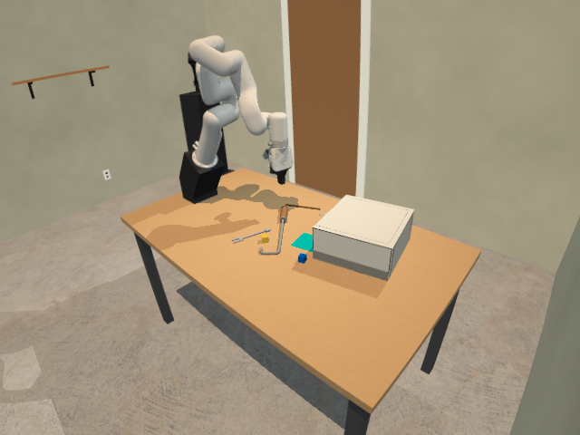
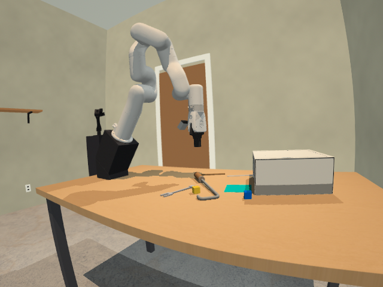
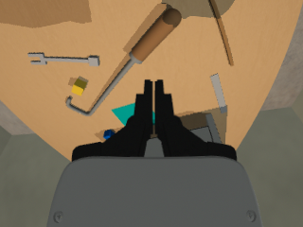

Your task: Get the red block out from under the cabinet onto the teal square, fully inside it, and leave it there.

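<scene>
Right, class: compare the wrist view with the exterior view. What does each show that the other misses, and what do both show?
Only the wrist view shows the shut end effector from directly above, with the tools spread out beneath it. Only the exterior view shows the whole arm, the door and the cabinet in full. Both show the hooked tool, the yellow block, the blue block and the teal square.
</scene>
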Motion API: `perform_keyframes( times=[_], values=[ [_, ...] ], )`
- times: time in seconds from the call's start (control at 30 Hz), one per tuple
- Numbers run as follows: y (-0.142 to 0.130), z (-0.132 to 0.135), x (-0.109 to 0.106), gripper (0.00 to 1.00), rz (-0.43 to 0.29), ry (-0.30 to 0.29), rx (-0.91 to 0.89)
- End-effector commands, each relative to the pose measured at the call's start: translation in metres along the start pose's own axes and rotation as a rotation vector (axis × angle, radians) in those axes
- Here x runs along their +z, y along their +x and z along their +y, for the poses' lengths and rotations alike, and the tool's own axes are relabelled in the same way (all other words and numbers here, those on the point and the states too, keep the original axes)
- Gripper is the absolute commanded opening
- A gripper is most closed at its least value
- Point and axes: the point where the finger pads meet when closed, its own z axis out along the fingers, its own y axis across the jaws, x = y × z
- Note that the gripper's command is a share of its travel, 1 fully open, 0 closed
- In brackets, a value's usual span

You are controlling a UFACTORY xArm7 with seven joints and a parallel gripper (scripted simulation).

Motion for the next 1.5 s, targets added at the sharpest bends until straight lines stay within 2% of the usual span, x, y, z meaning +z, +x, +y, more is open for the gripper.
perform_keyframes(
  times=[0.0, 0.27, 0.97, 1.0, 1.47],
  values=[
    [-0.0015, 0.0007, -0.0007, 0.00, -0.006, 0.001, 0.279],
    [-0.0016, 0.0000, -0.0001, 0.00, -0.010, 0.002, 0.713],
    [-0.0016, 0.0000, -0.0001, 0.00, -0.010, 0.002, 0.713],
    [-0.0016, 0.0000, -0.0001, 0.57, -0.010, 0.002, 0.713],
    [-0.0016, 0.0000, -0.0001, 0.57, -0.010, 0.002, 0.713]
  ],
)
